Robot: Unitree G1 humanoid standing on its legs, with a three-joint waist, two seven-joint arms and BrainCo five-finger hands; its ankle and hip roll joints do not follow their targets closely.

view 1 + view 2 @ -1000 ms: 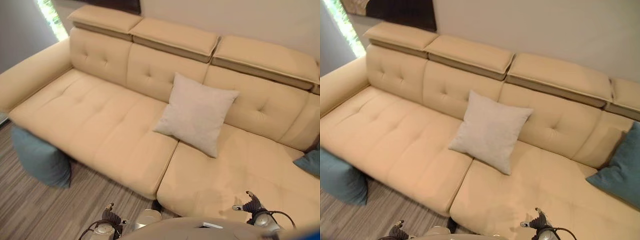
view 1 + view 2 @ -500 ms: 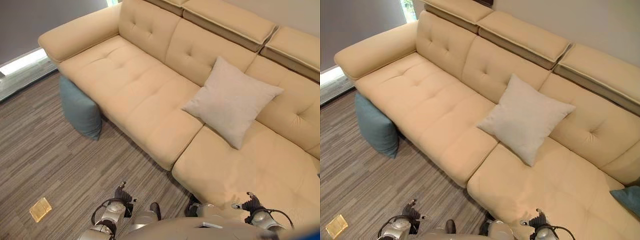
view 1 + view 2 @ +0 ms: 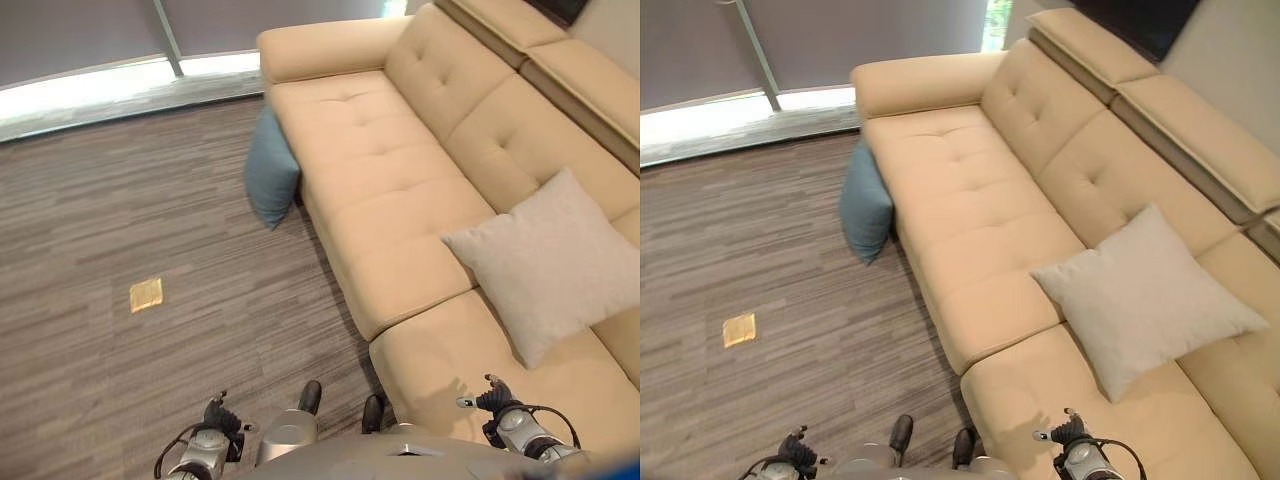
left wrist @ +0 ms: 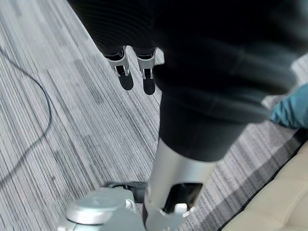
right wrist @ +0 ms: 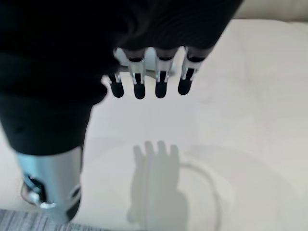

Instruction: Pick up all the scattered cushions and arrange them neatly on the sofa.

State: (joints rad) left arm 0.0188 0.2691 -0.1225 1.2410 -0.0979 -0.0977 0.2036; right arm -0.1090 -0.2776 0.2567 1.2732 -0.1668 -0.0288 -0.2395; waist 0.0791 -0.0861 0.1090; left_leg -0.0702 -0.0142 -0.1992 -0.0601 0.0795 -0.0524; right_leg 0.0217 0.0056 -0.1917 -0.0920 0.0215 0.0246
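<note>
Long cream leather sofa (image 3: 400, 170) with tufted back, running along the right. Pale grey square cushion (image 3: 555, 262) propped against the backrest, on the seat. Teal fabric cushion (image 3: 270, 170) on the striped grey-brown carpet floor (image 3: 120, 220), leaning against the sofa's front near the armrest end. Small yellow square patch (image 3: 146, 294) on the floor, well apart from it. Left hand (image 4: 134, 72) over the floor, fingers straight, empty. Right hand (image 5: 149, 79) over the sofa seat (low, near edge), fingers relaxed and straight, holding nothing.
</note>
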